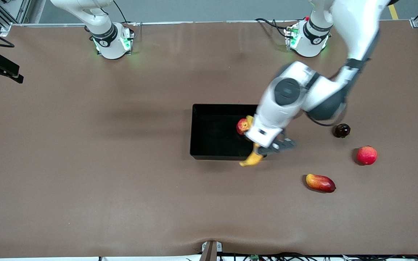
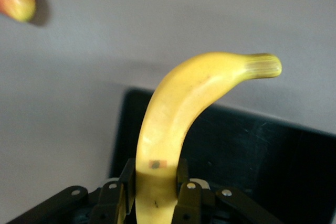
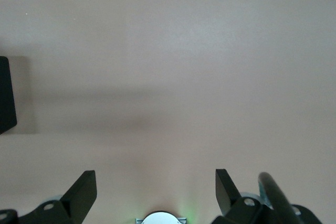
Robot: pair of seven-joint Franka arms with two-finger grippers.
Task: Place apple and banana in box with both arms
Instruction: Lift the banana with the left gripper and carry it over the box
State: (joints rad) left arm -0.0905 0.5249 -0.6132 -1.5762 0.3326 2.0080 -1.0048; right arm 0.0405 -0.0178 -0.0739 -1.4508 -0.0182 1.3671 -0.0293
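My left gripper (image 1: 259, 148) is shut on the yellow banana (image 1: 252, 159) and holds it over the corner of the black box (image 1: 209, 136) that lies nearer the front camera, toward the left arm's end. In the left wrist view the banana (image 2: 178, 114) sticks out from between the fingers (image 2: 185, 190), its tip over the box wall (image 2: 262, 156). The apple (image 1: 242, 126), red with yellow patches, lies in the box beside the left wrist. My right gripper (image 3: 156, 179) is open and empty over bare table, at the left edge of the front view; that arm waits.
Toward the left arm's end lie a dark round fruit (image 1: 341, 130), a uniformly red round fruit (image 1: 367, 155) and a long red-yellow fruit (image 1: 320, 182), which also shows in the left wrist view (image 2: 16, 1). A black edge (image 3: 5, 95) shows in the right wrist view.
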